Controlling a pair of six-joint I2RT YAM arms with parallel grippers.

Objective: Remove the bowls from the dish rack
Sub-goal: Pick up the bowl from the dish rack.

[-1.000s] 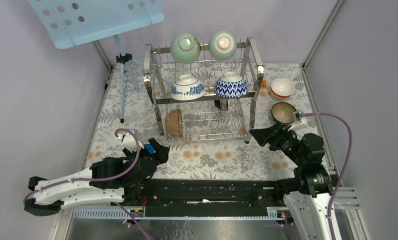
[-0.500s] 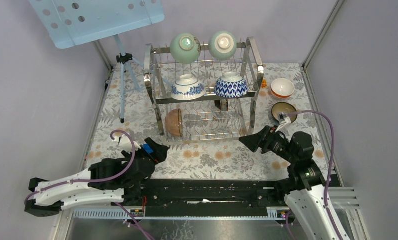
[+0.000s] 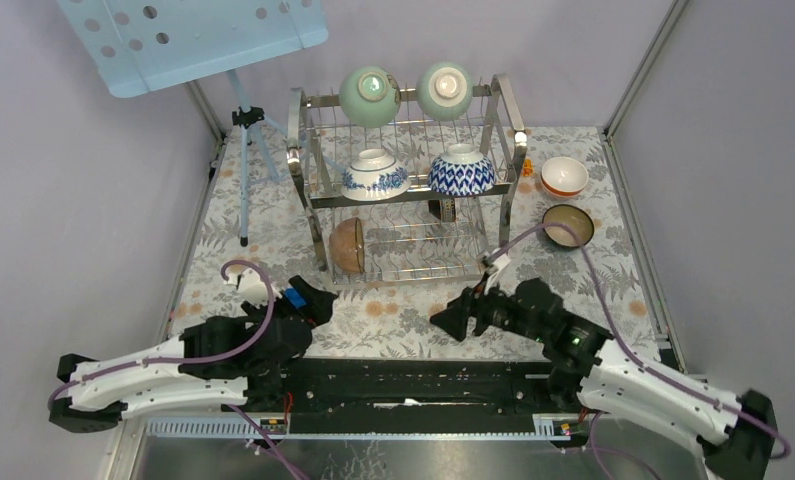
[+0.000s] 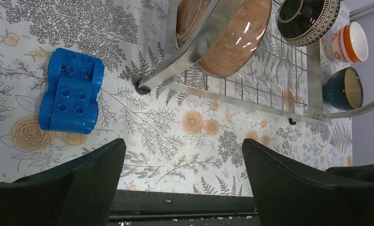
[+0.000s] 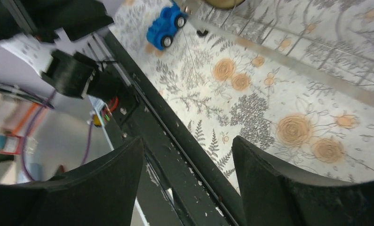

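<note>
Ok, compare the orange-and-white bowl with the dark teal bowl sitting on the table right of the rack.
Colour: the orange-and-white bowl is white inside with orange bands outside; the dark teal bowl is dark outside with a dull tan inside. Place: the orange-and-white bowl sits farther back, the dark teal bowl in front of it. Both stand mouth up on the table, right of the dish rack, not touching.

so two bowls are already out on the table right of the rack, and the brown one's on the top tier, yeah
Not quite. The brown bowl is in the lower tier of the rack, not the top one, as the top external view shows. The rest holds: two bowls, the orange-white bowl and the teal bowl, are on the table right of the rack.
</note>
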